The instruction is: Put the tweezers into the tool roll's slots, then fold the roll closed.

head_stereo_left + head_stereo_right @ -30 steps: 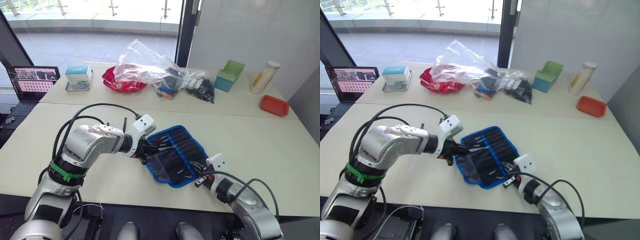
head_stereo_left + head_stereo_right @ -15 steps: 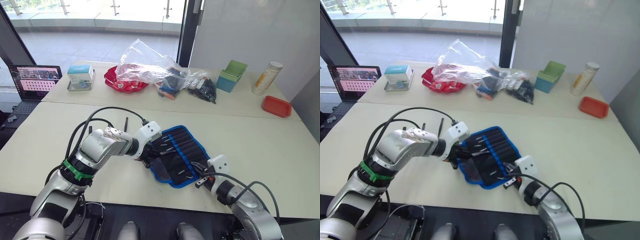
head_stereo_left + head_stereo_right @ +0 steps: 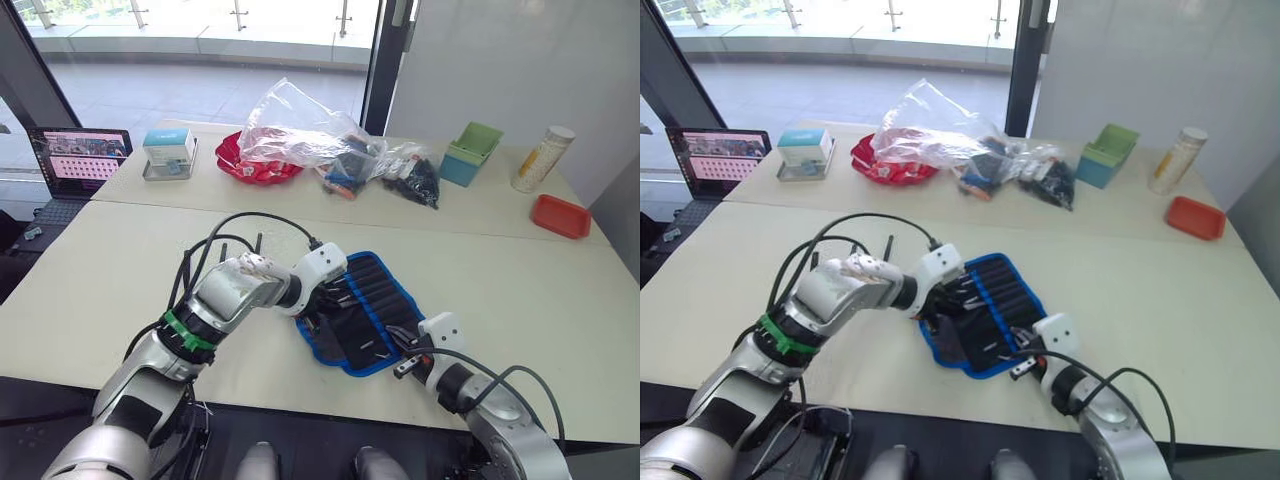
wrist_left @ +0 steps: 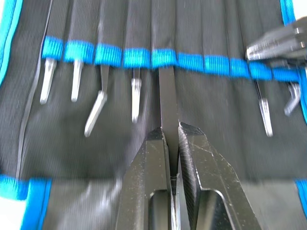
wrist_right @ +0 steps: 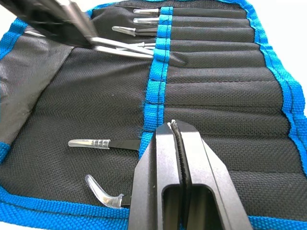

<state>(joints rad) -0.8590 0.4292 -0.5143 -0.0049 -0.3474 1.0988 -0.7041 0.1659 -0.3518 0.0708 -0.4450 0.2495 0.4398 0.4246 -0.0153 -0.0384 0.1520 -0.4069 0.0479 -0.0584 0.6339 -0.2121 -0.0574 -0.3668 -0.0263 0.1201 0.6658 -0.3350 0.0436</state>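
Left gripper (image 4: 171,139) jaws clamp a tweezer (image 4: 166,96) entering a slot (image 4: 165,58) of the tool roll (image 3: 385,330) ahead; right gripper (image 5: 176,132) jaws together, empty.

1. tool roll (image 3: 365,310): black ribbed fabric, bright blue edging.
2. slots (image 4: 144,57): black pockets, one bright blue band across them.
3. tweezers (image 4: 166,93): black bodies; seated ones show clear/whitish tip caps.
4. left gripper (image 4: 171,143): black fingers; white wrist housing, silver arm with a green band.
5. right gripper (image 5: 176,132): black fingers; white housing.
6. table (image 3: 520,270): plain cream.
7. tray (image 3: 560,215): red-orange.
8. bin (image 3: 468,152): green over teal.
9. bowl (image 3: 258,168): red, under a clear plastic bag (image 3: 295,125).
10. laptop (image 3: 80,160): pinkish screen.
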